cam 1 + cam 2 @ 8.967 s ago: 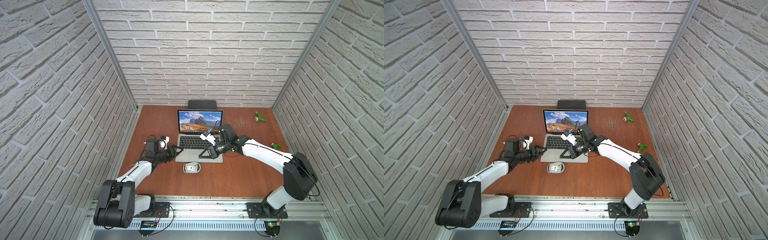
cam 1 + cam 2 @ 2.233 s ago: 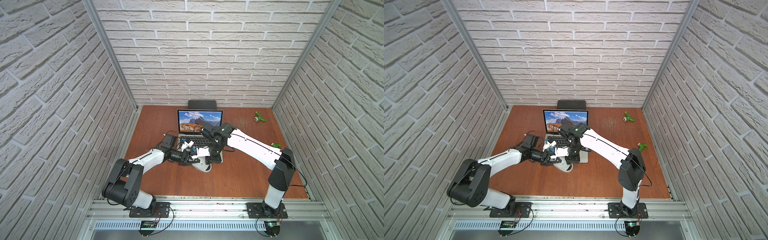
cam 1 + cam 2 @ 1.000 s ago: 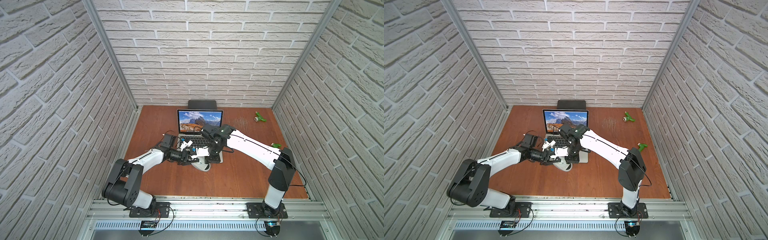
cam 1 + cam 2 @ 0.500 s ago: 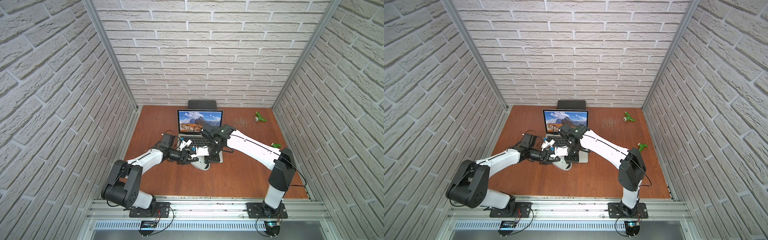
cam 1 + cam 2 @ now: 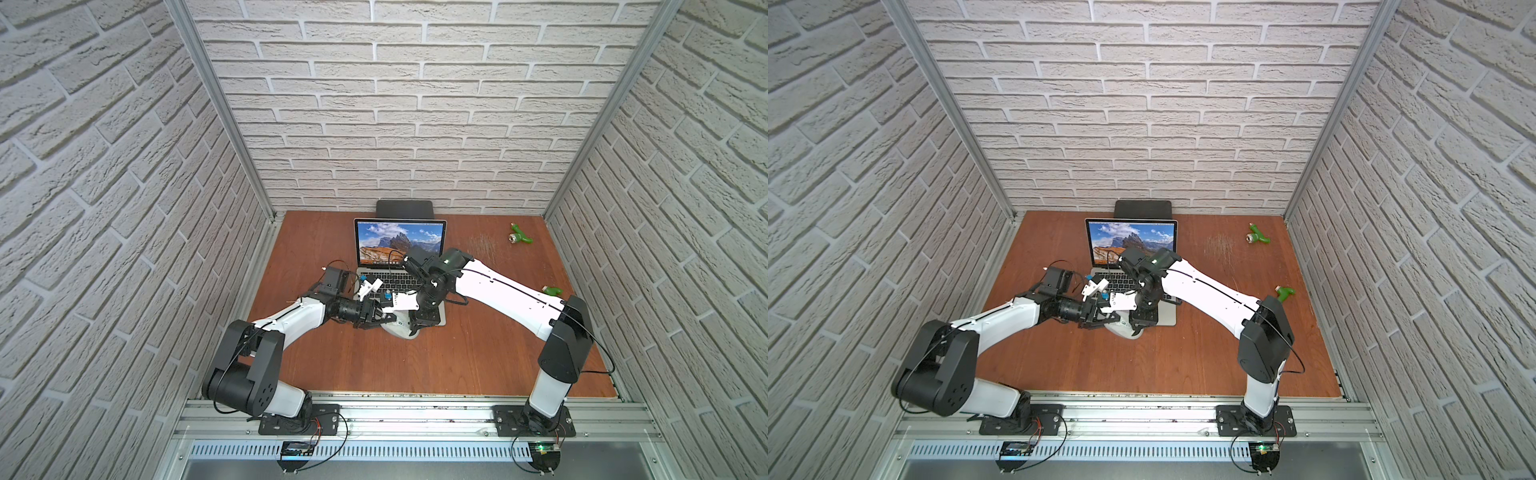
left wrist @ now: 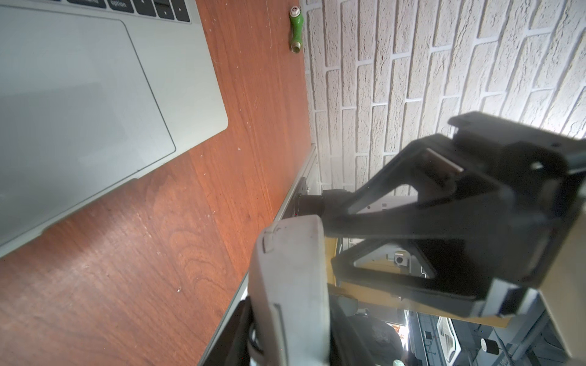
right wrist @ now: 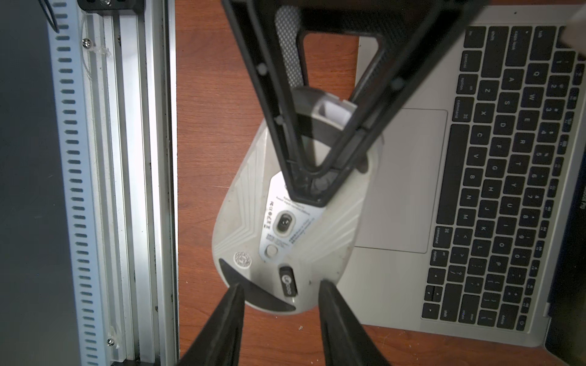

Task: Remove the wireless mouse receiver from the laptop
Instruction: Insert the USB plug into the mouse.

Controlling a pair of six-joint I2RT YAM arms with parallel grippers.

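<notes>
The silver laptop (image 5: 399,245) (image 5: 1131,243) stands open at mid-table. In front of it my left gripper (image 5: 380,322) is shut on the light-grey mouse (image 7: 285,221), held with its underside up. The mouse shows edge-on between the jaws in the left wrist view (image 6: 288,285). The wireless mouse receiver (image 7: 287,282) shows as a small dark stub with a white logo, seated in a slot in that underside. My right gripper (image 7: 280,285) hangs over the mouse and is open. Its fingertips (image 7: 236,294) stand on either side of the stub, clear of it.
A flat dark pad (image 5: 405,206) lies behind the laptop. Two green fittings (image 5: 519,237) (image 5: 552,291) lie at the right of the wooden table. The aluminium rail (image 7: 126,190) runs along the table's front edge, well away from the mouse. Brick walls enclose three sides.
Over the last second my right gripper's jaws have parted above the mouse. Both arms have stayed almost still, and the left still holds the mouse.
</notes>
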